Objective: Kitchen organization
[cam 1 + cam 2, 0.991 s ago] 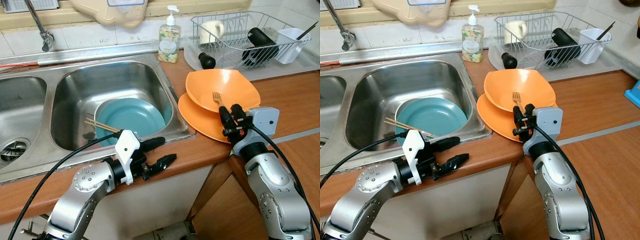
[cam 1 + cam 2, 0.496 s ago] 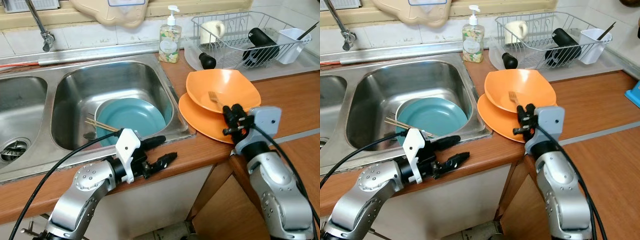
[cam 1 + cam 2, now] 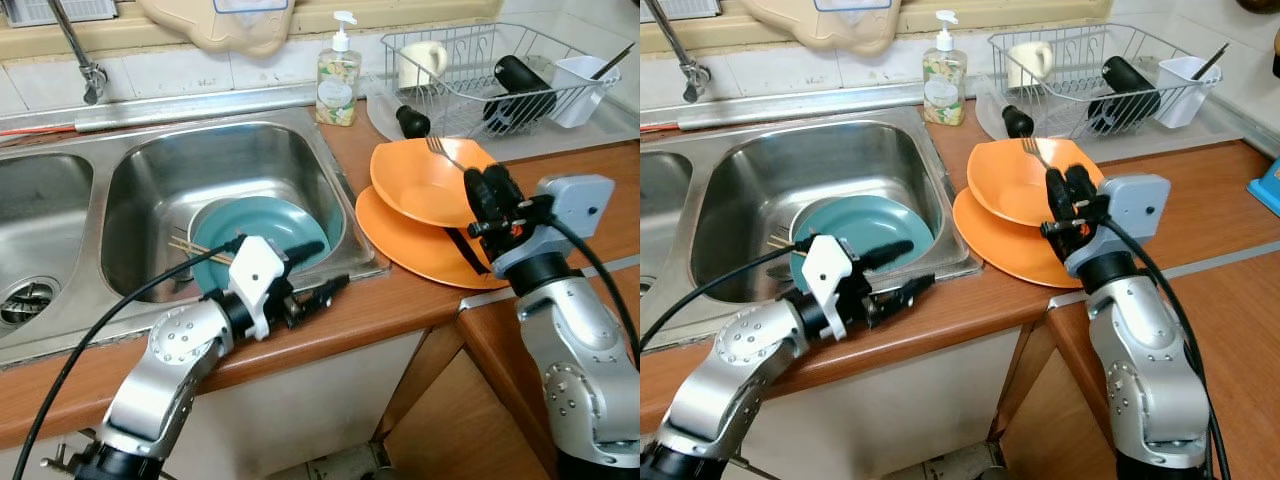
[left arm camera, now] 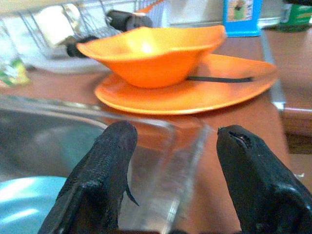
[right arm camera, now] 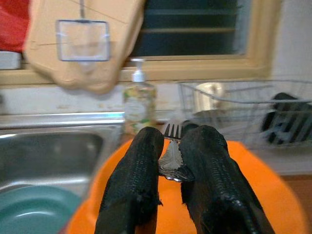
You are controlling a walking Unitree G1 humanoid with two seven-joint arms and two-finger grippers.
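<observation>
Pinching a fork (image 3: 441, 151) above the orange bowl (image 3: 425, 182), the right hand (image 3: 488, 188) contrasts with the left hand (image 3: 322, 268), gaping empty at the sink's (image 3: 222, 160) 6 o'clock rim.

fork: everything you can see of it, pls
The fork is silvery metal. The right gripper has its jaws shut on the neck, so the handle is hidden. Its tines point up and away toward the dish rack. It hangs above the orange bowl, touching only the fingers.
</observation>
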